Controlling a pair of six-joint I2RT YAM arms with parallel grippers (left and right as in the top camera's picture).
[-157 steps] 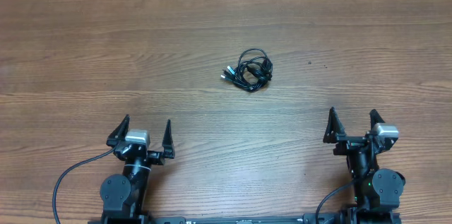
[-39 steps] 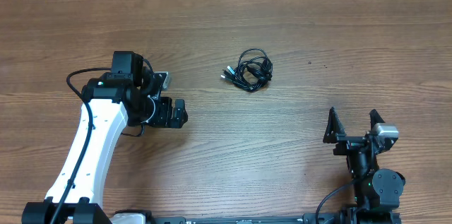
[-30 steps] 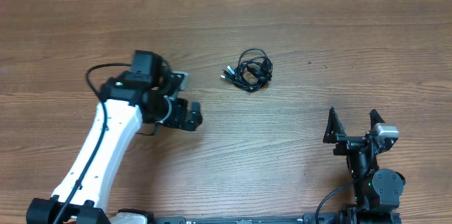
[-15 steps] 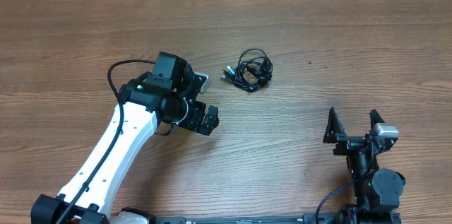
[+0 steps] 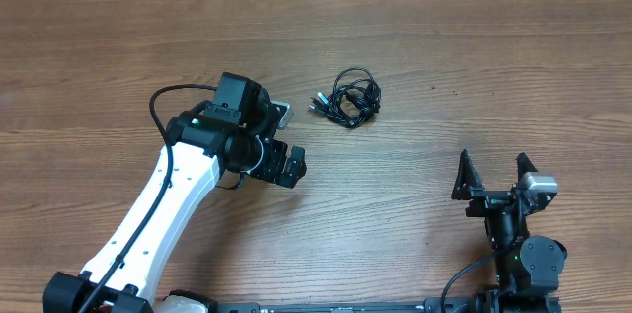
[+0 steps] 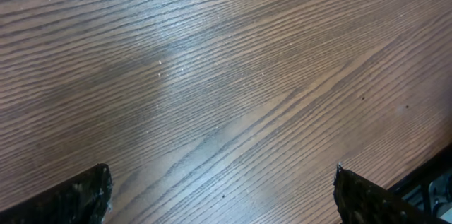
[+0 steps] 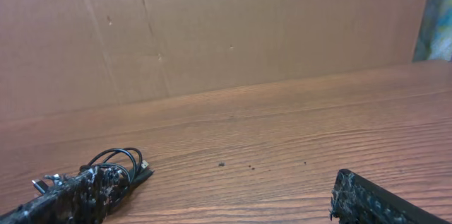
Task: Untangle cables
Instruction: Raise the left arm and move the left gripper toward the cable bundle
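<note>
On the wooden table (image 5: 444, 37), a little beyond centre, I see the cables (image 5: 348, 98) lying as one tight black knot, with small plug ends poking out on its left side. My left arm (image 5: 148, 214) stretches out from its base at the near left, wrist bent down. The left gripper (image 5: 284, 166) hangs near the knot on its near-left side, not touching it, jaws spread over bare wood. The right gripper (image 5: 492, 175) sits folded at its base, near right, jaws spread wide, holding nothing.
</note>
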